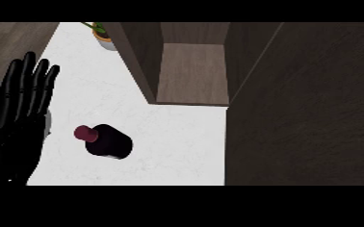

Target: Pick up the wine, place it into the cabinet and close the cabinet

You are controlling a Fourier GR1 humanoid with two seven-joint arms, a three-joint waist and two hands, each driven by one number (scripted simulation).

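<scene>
A dark wine bottle (107,142) with a dark red cap stands on the white counter (177,144), seen from above, at the lower left. My left hand (25,110) shows at the left edge, open with fingers straight up, a little left of the bottle and apart from it. The wooden cabinet (192,74) stands open behind the bottle, its inner shelf bare. Its door (295,106) swings out and fills the right side of the view. My right hand is not in sight.
A small potted plant (104,36) sits at the back of the counter, left of the cabinet. The cabinet's left wall (138,62) rises between the plant and the shelf.
</scene>
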